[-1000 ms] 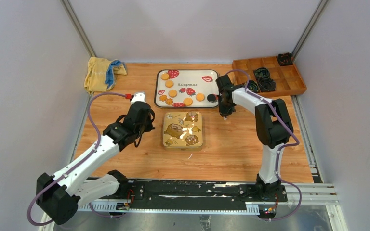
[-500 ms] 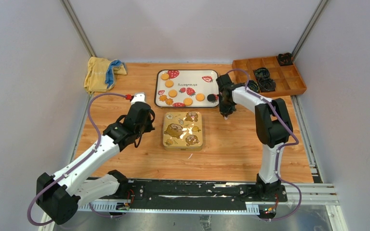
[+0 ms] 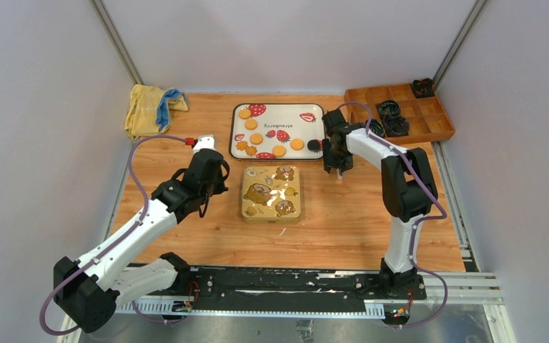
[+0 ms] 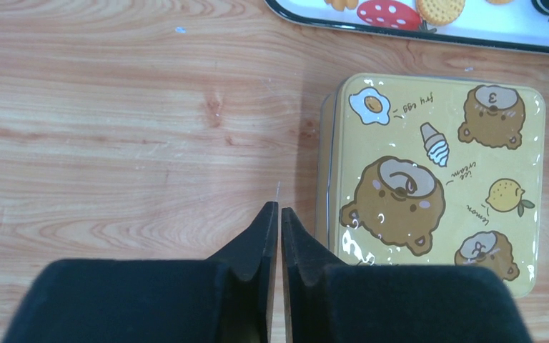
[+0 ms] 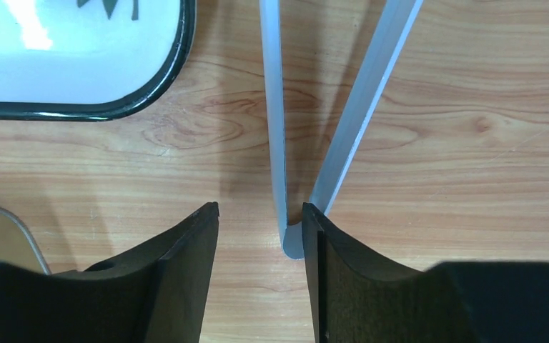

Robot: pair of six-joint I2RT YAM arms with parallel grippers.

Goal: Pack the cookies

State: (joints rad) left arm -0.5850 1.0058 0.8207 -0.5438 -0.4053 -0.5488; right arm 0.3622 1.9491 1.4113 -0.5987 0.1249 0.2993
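Several golden cookies [image 3: 256, 138] and a black one [image 3: 314, 145] lie on the white strawberry-print tray [image 3: 279, 108]. In front of the tray lies a shut yellow bear tin [image 3: 271, 193]. My left gripper [image 3: 214, 184] hovers just left of the tin [image 4: 436, 179]. In its wrist view the left gripper [image 4: 279, 207] is all but shut, a thin slit and nothing between. My right gripper [image 3: 337, 166] stands open beside the tray's right front corner. Grey-blue tongs [image 5: 277, 143] lie on the wood, their joined end against the inner face of one finger of the right gripper [image 5: 261, 209].
A yellow and blue cloth [image 3: 154, 108] lies at the back left. A wooden compartment box [image 3: 429, 114] with dark ruffled cups stands at the back right. The tray's dark rim [image 5: 78, 111] and the tin's corner [image 5: 0, 236] flank my right gripper. Grey walls enclose the table.
My right gripper has opened and let go of the tongs, which now rest on the table. The left jaws have parted by a hair; the left arm barely shifted.
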